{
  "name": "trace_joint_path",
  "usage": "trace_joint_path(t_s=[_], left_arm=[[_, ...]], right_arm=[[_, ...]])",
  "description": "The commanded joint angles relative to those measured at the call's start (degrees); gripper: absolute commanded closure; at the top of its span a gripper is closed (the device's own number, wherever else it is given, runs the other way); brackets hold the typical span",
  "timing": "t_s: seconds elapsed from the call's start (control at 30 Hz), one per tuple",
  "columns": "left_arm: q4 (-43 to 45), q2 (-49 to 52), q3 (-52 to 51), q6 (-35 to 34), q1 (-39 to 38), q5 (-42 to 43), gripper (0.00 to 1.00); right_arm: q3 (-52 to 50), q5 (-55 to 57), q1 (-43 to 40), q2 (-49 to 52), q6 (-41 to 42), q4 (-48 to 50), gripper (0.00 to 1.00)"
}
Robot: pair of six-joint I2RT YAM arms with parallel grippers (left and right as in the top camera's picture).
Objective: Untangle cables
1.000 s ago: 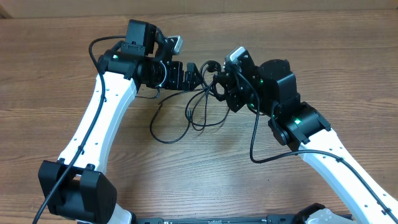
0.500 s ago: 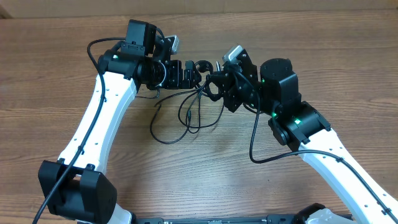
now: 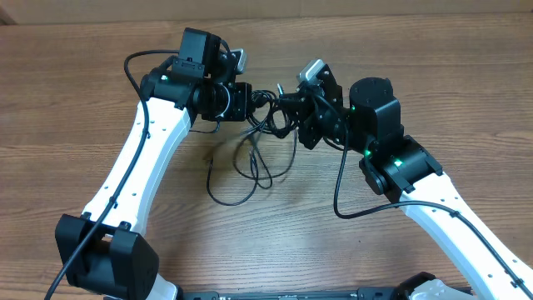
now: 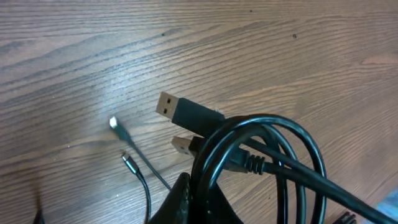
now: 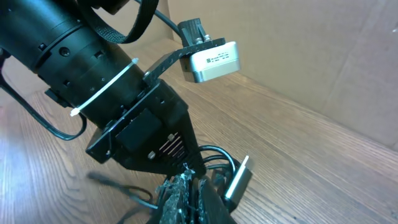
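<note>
Although both grippers have a hold, the cables (image 3: 265,117) look far from untangled. Seen from overhead, they form 1 dark bunch lifted off the table (image 3: 433,75), stretched across the short gap between the left gripper (image 3: 252,98) and the right gripper (image 3: 287,107). Several slack loops hang from the bunch and trail onto the wood below, crossing one another. How many cords there are I cannot tell.

The left gripper is closed on the bunch. In its wrist view the cords rise from between the fingers and curl into a tight double loop (image 4: 249,120), with 2 flat plugs (image 4: 180,109) poking out beside it. A silvery tip (image 4: 114,123) on a thin cord lies apart on the table, so at least 1 end seems free.

The right gripper's fingers (image 5: 186,193) are pressed together low in its wrist view, with a loop and a plug just beside them. I judge it clamped on the same bunch, though the contact itself is partly hidden.

What is left, by my reading, is nearly everything: drawing the loops apart and laying each cord separately.

The grippers are very close together. The left arm's gripper and camera (image 5: 212,57) take up part of the right wrist view, so there is little room to pull without the arms meeting. The right arm's own wire (image 3: 340,187) hangs near the loops and could be mistaken for them.
</note>
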Motion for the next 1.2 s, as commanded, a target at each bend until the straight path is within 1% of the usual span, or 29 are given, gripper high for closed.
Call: trace_joint_path(t_s=[0.0, 0.2, 0.23, 0.27, 0.33, 0.4, 0.43, 0.53, 0.7, 0.8, 0.87, 0.93, 0.97, 1.07, 1.13, 1.17], left_arm=[[-0.11, 0.48, 0.28, 0.33, 0.09, -1.68, 0.96], [0.00, 0.48, 0.28, 0.33, 0.09, -1.68, 0.96], [0.07, 0.48, 0.28, 0.35, 0.13, -1.81, 0.96], [0.07, 0.48, 0.28, 0.35, 0.24, -2.05, 0.96], [0.04, 0.48, 0.28, 0.76, 0.24, -3.82, 0.96], [0.09, 0.48, 0.28, 2.91, 0.24, -5.97, 0.96], [0.17, 0.48, 0.28, 5.03, 0.22, -7.37, 0.96], [0.24, 0.46, 0.28, 12.46, 0.22, -7.82, 0.96], [0.22, 0.46, 0.28, 17.33, 0.22, -7.74, 0.96], [0.24, 0.46, 0.28, 20.52, 0.20, -5.84, 0.96], [0.44, 0.46, 0.28, 22.77, 0.17, -2.64, 0.96], [1.33, 0.46, 0.28, 25.11, 0.17, 2.67, 0.96], [2.27, 0.46, 0.28, 26.60, 0.17, 6.82, 0.96], [3.58, 0.46, 0.28, 29.64, 0.17, 12.57, 0.96], [3.96, 0.46, 0.28, 30.42, 0.17, 14.29, 0.96], [3.98, 0.46, 0.28, 30.42, 0.17, 14.29, 0.96]], right_arm=[[1.53, -0.31, 0.11, -1.55, 0.87, 1.01, 0.96], [1.53, 0.00, 0.09, -1.53, 0.83, -1.86, 0.96], [1.53, 0.68, 0.09, -1.53, 0.85, -2.97, 0.95], [1.53, 1.31, 0.09, -1.53, 0.83, -3.93, 0.88], [1.53, 3.02, 0.09, -1.53, 0.83, -6.05, 0.64], [1.53, 3.85, 0.09, -1.53, 0.83, -7.39, 0.49], [1.53, 3.87, 0.09, -1.53, 0.81, -7.61, 0.44], [1.53, 3.91, 0.09, -1.53, 0.79, -7.45, 0.39], [1.53, 6.69, 0.09, -1.53, 0.63, -7.21, 0.33], [1.53, 7.93, 0.09, -1.49, 0.61, -7.23, 0.30], [1.51, 7.89, 0.09, -1.31, 0.61, -7.39, 0.30], [1.51, 7.69, 0.11, -0.92, 0.63, -8.07, 0.30], [1.51, 7.69, 0.15, -0.50, 0.66, -8.76, 0.30], [1.51, 7.72, 0.15, 0.48, 0.63, -10.34, 0.30], [1.51, 7.93, 0.09, 0.59, 0.66, -11.17, 0.28], [1.51, 7.98, 0.09, 0.59, 0.63, -11.50, 0.22]])
